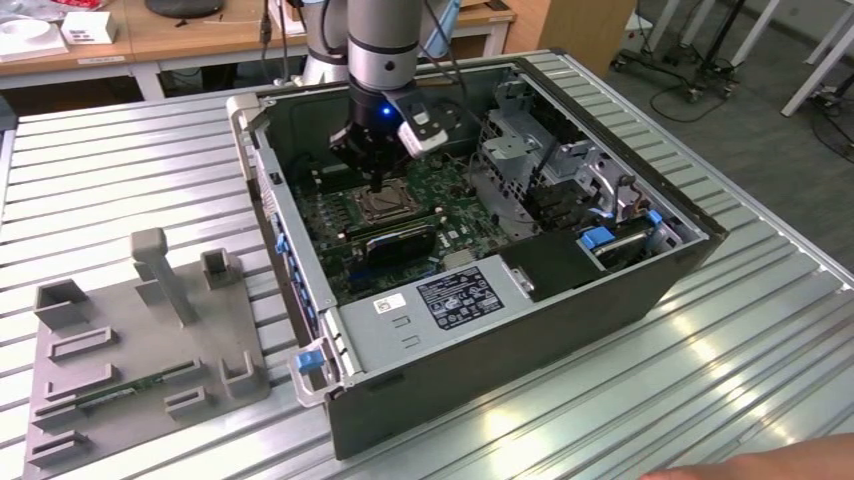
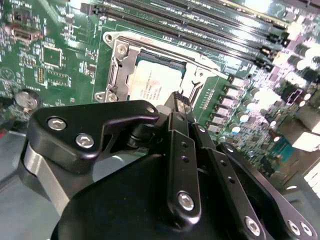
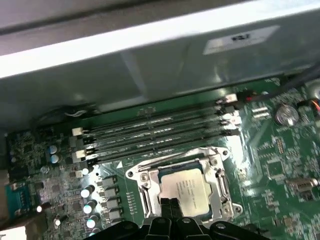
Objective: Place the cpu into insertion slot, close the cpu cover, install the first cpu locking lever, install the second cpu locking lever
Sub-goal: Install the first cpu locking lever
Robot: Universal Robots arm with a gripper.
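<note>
In the exterior view the grey Universal Robots arm reaches down into the open dark-grey computer case, which lies on the ribbed metal table. The black gripper hangs just above the insertion slot, a square socket with a silver metal rim set on the green circuit board.

In both wrist views the cpu, a small flat square chip with a dull silver-grey top, lies inside the insertion slot. The cpu cover, a thin silver metal frame with a square cut-out, lies down flat around the chip. The gripper has its two slim black fingers drawn together, tips touching or nearly so, with nothing between them. The tips sit over the chip's edge at about 6 o'clock of the socket in the first wrist view; whether they touch the metal I cannot tell.

In the second wrist view the cpu shows bright beyond the closed fingertips, and the long black memory slots run past the far side of the socket. On the table at about 8 o'clock of the case stands a grey plastic fixture tray.
</note>
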